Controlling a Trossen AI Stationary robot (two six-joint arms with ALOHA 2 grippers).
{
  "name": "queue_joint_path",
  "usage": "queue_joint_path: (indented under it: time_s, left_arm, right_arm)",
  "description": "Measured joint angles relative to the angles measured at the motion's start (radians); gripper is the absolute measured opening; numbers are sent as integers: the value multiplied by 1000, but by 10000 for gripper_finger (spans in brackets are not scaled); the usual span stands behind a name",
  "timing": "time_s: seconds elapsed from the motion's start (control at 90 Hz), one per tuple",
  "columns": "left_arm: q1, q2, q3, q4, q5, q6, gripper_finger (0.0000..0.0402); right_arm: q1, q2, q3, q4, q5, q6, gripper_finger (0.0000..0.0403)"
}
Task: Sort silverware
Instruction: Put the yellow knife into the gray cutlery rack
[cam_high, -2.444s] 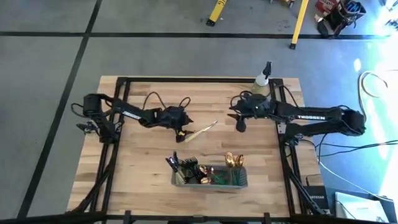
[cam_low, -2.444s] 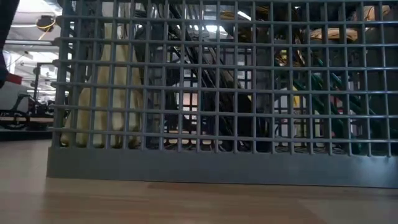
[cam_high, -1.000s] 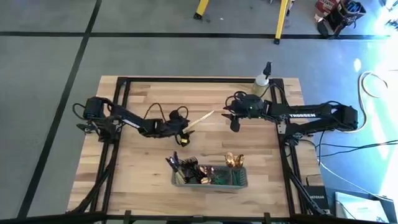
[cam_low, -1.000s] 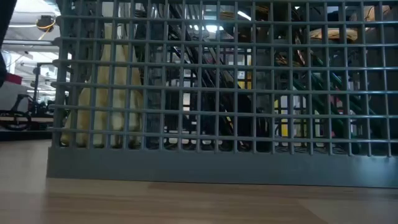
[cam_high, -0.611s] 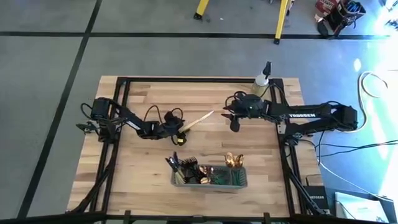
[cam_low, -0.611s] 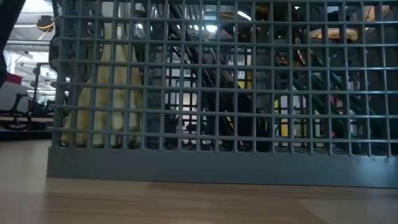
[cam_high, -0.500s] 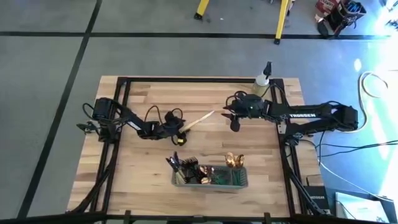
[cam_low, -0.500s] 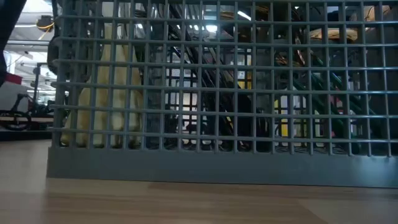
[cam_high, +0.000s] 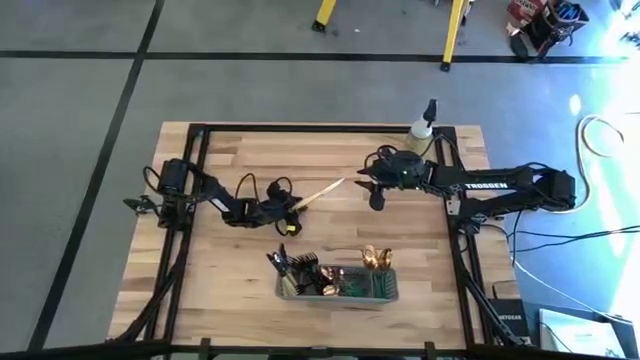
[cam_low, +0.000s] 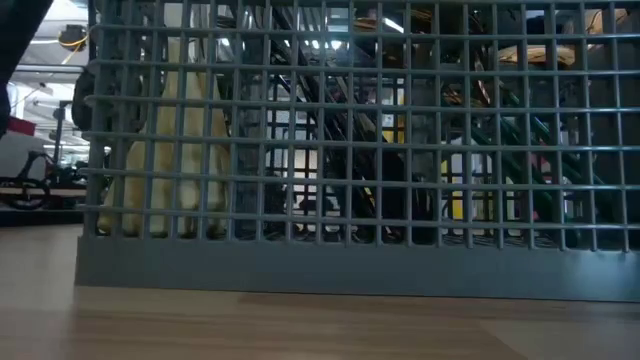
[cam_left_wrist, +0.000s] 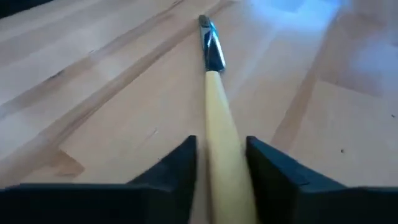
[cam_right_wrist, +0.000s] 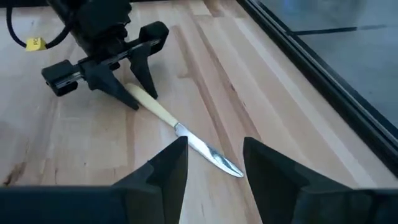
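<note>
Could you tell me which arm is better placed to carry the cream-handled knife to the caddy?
Left. The left gripper already straddles the knife by its handle; the right gripper hangs open, apart from it.

bright daylight | glare patch on floor (cam_high: 578, 104) at right | left wrist close-up soft | low view backlit

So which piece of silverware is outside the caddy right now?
The cream-handled knife: the left gripper straddles its handle, blade pointing toward the right gripper. The other pieces stand in the grey caddy.
</note>
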Motion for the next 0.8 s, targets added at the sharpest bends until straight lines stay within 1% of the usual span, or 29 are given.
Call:
queue_joint_path:
  time_s: [0.078,0.167,0.344,0.467,0.522,0.589,0.722,0.8]
  left_arm:
    - [13,0,0,-18,11,-47,79]
    - [25,-1,0,-31,23,-94,64]
    - [24,-4,-1,-23,24,-97,72]
    - [10,-6,-8,69,12,-90,61]
    - [5,-16,-7,83,15,-85,61]
    - [2,-35,-6,87,9,-80,61]
    - [1,-83,-3,123,-40,-76,61]
    - [1,-112,-4,157,-52,-35,61]
  right_arm:
    - [0,0,0,0,0,0,138]
    - [0,0,0,1,0,0,138]
    - [0,0,0,11,-27,18,138]
    - [0,0,0,39,-43,41,138]
    - [0,0,0,57,-53,51,138]
    - [0,0,0,85,-63,60,138]
    - [0,0,4,132,-80,115,138]
    - [0,-3,15,138,-80,162,138]
